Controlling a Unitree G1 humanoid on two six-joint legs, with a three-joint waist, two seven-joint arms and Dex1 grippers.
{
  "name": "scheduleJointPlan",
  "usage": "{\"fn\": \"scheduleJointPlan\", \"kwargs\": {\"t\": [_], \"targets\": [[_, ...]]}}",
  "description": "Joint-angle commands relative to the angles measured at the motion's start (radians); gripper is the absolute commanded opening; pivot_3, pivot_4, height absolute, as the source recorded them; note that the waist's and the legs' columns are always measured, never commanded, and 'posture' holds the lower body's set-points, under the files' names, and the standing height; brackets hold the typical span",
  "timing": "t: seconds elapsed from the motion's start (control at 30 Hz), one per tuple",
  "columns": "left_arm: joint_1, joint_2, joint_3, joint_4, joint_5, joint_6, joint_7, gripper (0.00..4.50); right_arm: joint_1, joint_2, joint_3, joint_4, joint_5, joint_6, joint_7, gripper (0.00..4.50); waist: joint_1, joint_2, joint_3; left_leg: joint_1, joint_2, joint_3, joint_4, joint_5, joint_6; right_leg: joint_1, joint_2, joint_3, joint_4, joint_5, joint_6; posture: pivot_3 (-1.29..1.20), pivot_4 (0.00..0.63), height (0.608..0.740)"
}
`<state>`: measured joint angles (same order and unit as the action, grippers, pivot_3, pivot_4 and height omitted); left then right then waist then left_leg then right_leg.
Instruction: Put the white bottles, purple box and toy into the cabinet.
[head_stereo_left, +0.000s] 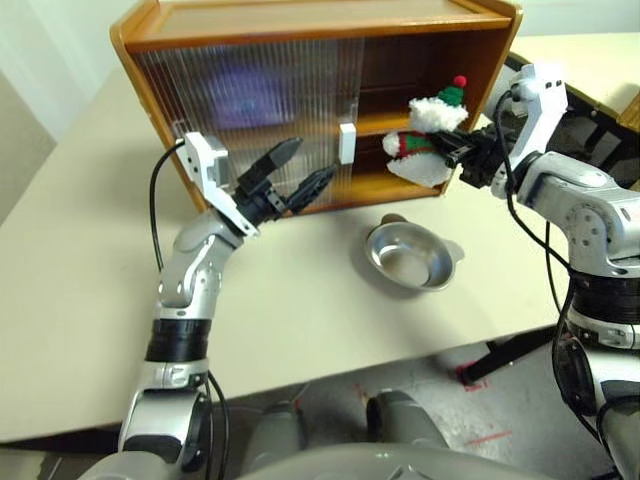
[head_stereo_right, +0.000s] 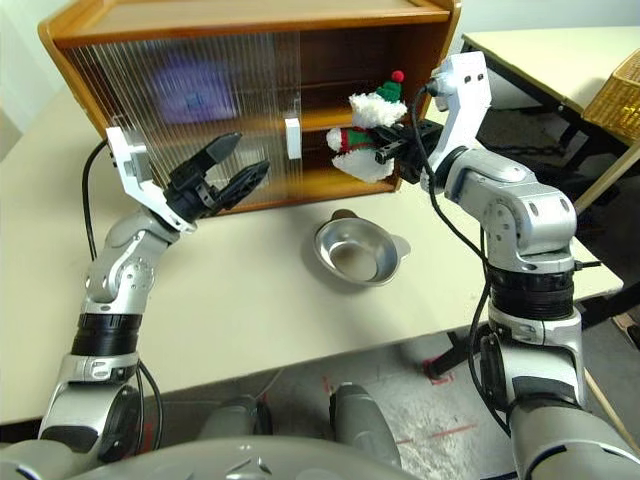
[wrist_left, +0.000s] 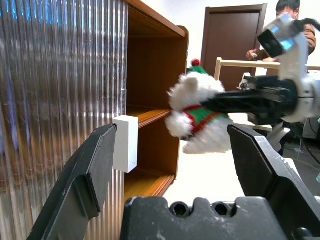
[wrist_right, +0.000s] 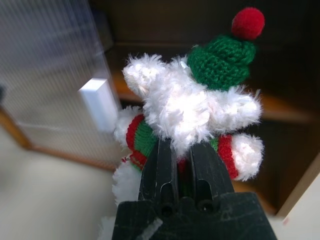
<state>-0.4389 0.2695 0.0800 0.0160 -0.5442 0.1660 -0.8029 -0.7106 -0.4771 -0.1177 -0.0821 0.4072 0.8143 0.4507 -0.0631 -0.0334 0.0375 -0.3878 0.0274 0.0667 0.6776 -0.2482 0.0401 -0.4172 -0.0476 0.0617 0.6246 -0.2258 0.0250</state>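
My right gripper is shut on the toy, a white plush bear with a green hat and a red-green scarf. It holds the bear in the air in front of the open right half of the cabinet, level with the inner shelf. In the right wrist view the fingers pinch the bear's body from below. My left gripper is open and empty, just in front of the ribbed sliding door near its white handle. A purple blur, likely the purple box, shows through that door. The white bottles are out of view.
A round steel bowl sits on the table in front of the cabinet's open side. A second table and a wicker basket stand at the right. A person is in the background.
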Motion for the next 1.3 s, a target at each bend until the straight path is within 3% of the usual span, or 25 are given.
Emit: {"fn": "scheduleJointPlan", "kwargs": {"t": [0.03,0.47,0.9,1.27,1.3], "targets": [[0.029,0.003,0.002,-0.028,0.012,-0.002,0.019,4.5,-0.073,-0.005,0.035,0.136,-0.074,-0.15,0.02,0.12,0.003,0.0,0.0,0.0,0.0,0.0,0.0,0.0,0.0,0.0,0.0,0.0,0.0,0.0,0.0,0.04,0.0,0.74],[0.063,0.017,0.012,-0.084,0.006,0.004,0.061,4.5,-0.289,0.064,0.069,0.557,-0.213,-0.474,0.025,0.12,0.03,0.0,0.0,0.0,0.001,0.0,0.0,0.0,0.0,0.0,0.0,0.0,0.0,0.003,-0.004,0.09,0.0,0.74],[0.12,0.045,0.039,-0.18,-0.002,0.036,0.119,4.5,-0.5,0.14,0.068,1.18,-0.345,-0.88,-0.029,0.12,0.037,0.0,0.0,0.0,0.001,-0.001,-0.001,0.0,0.0,0.0,0.0,-0.001,0.001,0.003,-0.005,0.19,0.0,0.74],[0.167,0.054,0.055,-0.245,-0.007,0.054,0.16,4.5,-0.557,0.157,0.075,1.334,-0.42,-0.973,-0.085,0.12,0.086,0.0,0.0,0.001,0.001,0.0,-0.001,0.0,0.0,0.0,0.0,-0.001,0.001,0.003,-0.006,0.23,0.0,0.74],[0.168,0.054,0.056,-0.247,-0.007,0.054,0.161,4.5,-0.558,0.157,0.076,1.337,-0.426,-0.976,-0.09,0.47,0.087,0.0,0.0,0.001,0.001,0.0,-0.001,0.0,0.0,0.0,0.0,-0.001,0.001,0.003,-0.006,0.23,0.0,0.74]]}}
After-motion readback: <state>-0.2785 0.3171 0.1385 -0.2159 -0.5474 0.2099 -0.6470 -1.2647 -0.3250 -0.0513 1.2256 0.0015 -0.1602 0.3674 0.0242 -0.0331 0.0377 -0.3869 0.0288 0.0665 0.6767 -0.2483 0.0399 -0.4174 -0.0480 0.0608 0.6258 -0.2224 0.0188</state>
